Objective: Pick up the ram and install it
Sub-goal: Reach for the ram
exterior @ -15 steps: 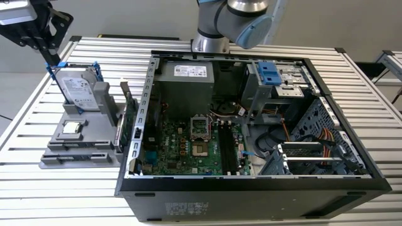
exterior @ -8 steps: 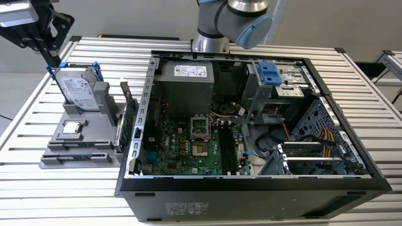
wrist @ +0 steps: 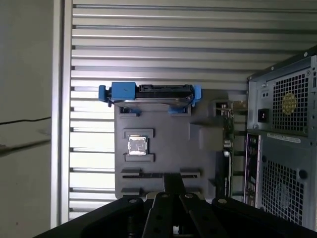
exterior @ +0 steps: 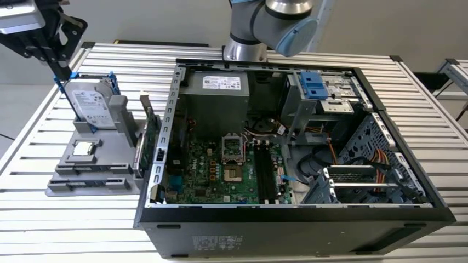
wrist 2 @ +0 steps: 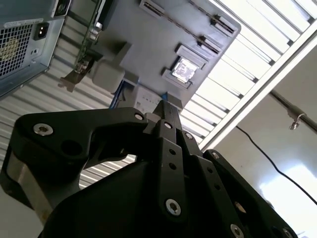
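The ram (exterior: 68, 75), as best I can judge, is the thin dark strip in the grey parts tray; the tool's fingers are closed on nothing. It rests in the tray's holders, seen edge-on, its long axis running left to right in the first wrist view. The empty tool hangs high over the grey parts tray (exterior: 66, 187) on the counter (exterior: 73, 219). The open computer case (exterior: 292, 222), with its dark memory slots (exterior: 262, 170), lies well apart, toward the exterior view's right.
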Motion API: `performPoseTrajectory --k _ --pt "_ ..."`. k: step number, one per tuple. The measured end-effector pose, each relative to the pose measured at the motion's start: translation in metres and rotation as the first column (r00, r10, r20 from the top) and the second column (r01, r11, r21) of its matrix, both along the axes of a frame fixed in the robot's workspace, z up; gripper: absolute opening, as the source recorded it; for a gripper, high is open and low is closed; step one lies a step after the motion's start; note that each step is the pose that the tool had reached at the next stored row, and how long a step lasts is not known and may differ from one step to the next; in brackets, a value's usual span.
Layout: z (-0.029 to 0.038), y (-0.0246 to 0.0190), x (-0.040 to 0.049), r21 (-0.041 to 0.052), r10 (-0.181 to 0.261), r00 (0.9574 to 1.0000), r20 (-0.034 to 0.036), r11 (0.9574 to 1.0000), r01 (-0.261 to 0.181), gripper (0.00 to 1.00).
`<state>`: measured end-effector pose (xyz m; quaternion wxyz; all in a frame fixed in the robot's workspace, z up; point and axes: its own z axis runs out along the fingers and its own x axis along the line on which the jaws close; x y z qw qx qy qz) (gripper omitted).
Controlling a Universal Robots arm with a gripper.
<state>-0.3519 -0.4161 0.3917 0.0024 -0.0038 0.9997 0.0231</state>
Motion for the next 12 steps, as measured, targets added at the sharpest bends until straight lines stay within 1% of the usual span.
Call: performPoseTrajectory --k 12 --pt "0.0000 -0.0051 0.0044 0.0000 0.000 1.0000 0.0000 1.0000 0.000 0.00"
